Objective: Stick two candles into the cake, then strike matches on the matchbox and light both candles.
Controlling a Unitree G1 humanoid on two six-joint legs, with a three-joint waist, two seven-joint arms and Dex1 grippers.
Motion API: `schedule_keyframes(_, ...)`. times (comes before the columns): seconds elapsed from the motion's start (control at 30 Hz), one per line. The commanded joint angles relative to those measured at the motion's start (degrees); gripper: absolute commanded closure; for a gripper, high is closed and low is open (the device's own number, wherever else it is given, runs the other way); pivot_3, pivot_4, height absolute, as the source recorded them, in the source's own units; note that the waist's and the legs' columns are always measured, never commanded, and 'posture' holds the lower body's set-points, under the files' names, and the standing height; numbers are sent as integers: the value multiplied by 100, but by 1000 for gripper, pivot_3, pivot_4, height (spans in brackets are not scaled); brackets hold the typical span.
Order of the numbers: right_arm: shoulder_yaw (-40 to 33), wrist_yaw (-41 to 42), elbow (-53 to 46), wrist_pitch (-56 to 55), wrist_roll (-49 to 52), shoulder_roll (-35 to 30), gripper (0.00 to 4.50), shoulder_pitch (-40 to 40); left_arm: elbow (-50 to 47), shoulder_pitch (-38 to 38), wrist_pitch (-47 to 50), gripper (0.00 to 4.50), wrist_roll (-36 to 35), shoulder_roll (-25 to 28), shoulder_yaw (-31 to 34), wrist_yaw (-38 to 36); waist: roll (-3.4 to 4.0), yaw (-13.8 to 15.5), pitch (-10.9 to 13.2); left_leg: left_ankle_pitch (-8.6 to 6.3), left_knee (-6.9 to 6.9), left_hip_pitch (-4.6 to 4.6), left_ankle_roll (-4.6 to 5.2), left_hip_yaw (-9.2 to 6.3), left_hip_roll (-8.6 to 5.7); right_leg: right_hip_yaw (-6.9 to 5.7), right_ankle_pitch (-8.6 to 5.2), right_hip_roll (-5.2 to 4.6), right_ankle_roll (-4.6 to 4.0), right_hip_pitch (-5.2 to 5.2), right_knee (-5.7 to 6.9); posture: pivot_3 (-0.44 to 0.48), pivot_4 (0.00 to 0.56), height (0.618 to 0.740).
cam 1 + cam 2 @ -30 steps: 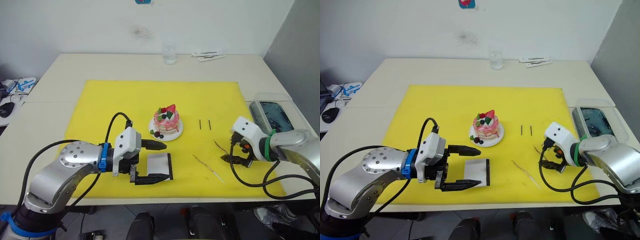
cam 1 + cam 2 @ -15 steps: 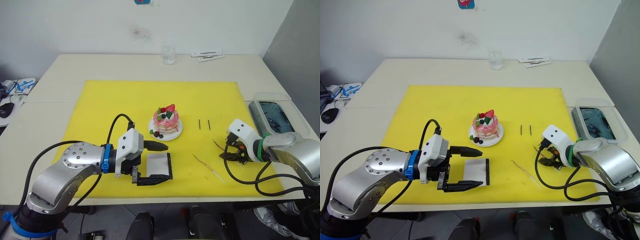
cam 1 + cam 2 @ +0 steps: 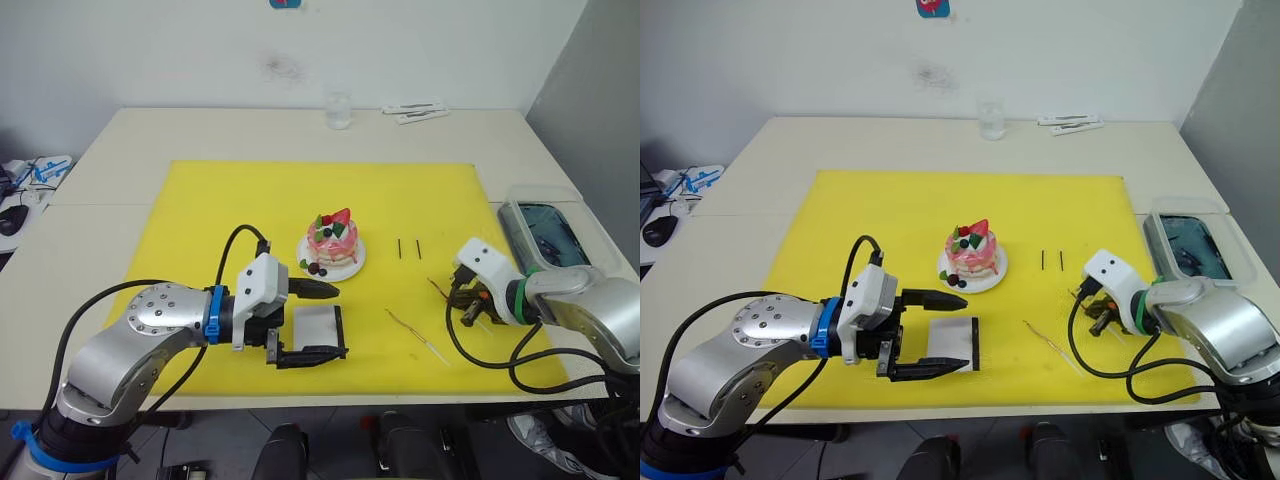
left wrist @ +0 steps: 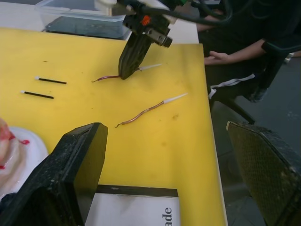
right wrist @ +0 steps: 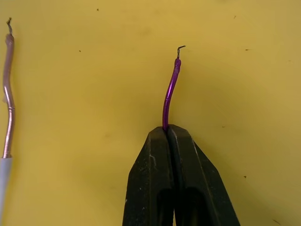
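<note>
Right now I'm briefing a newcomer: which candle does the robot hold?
On the yellow rectangular mat, look right of the small pink round cake. The thin wavy purple candle is pinched in the right end effector; its loose brownish twin lies untouched beside it.

You see a matt yellow mat (image 3: 250,200) on a smooth beige tabletop (image 3: 120,150), a glossy purple wavy candle (image 5: 170,92), a rough-textured black gripper finger (image 4: 268,174), and a clear plastic tub (image 3: 545,225).

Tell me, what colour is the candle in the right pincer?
Shiny purple candle; clearest in the right wrist view, in the right pincer.
</note>
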Motion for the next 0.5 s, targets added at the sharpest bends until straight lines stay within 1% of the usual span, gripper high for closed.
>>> schedule_keyframes(0.03,-752,95,-329,316,373,75,4487,-318,12,56,54,0,-171,2,323,141,0,-3,0,0,0,1,0,-1,1,0,0,1,0,0,0,0,150,740)
schedule_keyframes(0.13,-1451,239,-385,210,763,313,4487,-483,98,143,277,0,-558,-112,641,319,0,3,0,0,-1,0,0,-6,1,-5,0,2,0,0,0,0,150,740)
schedule_keyframes(0.2,-2083,427,-433,73,1339,779,4487,-506,174,153,590,0,-923,-170,825,473,-1,4,0,0,-1,-2,0,-6,1,-5,0,2,0,0,0,0,150,740)
schedule_keyframes(0.23,-2432,515,-429,-14,1748,1126,4487,-513,223,128,789,0,-1157,-184,893,515,0,0,0,0,-1,-3,0,-8,1,-6,1,2,2,0,-1,0,150,740)
schedule_keyframes(0.27,-2647,539,-449,-131,2018,1387,4487,-516,259,84,956,0,-1411,-218,957,556,0,-1,0,0,-2,-3,1,-9,2,-6,1,4,2,0,-1,0,150,740)
schedule_keyframes(0.33,-2846,406,-483,-253,2346,1774,4487,-537,314,-35,1215,0,-1765,-270,1026,673,0,-1,0,0,-3,-3,1,-11,3,-7,1,5,2,0,1,0,150,740)
schedule_keyframes(0.43,-2880,197,-485,-490,2820,2225,4487,-646,400,-274,1631,0,-2401,-376,1082,930,0,-1,0,0,-2,-5,1,-11,2,-6,2,4,3,0,2,0,150,740)
schedule_keyframes(0.5,-2952,-63,-357,-555,3295,2561,4487,-809,461,-429,1791,0,-2650,-465,1089,1117,0,-3,0,0,-1,-3,1,-11,2,-5,2,4,3,0,3,0,150,740)
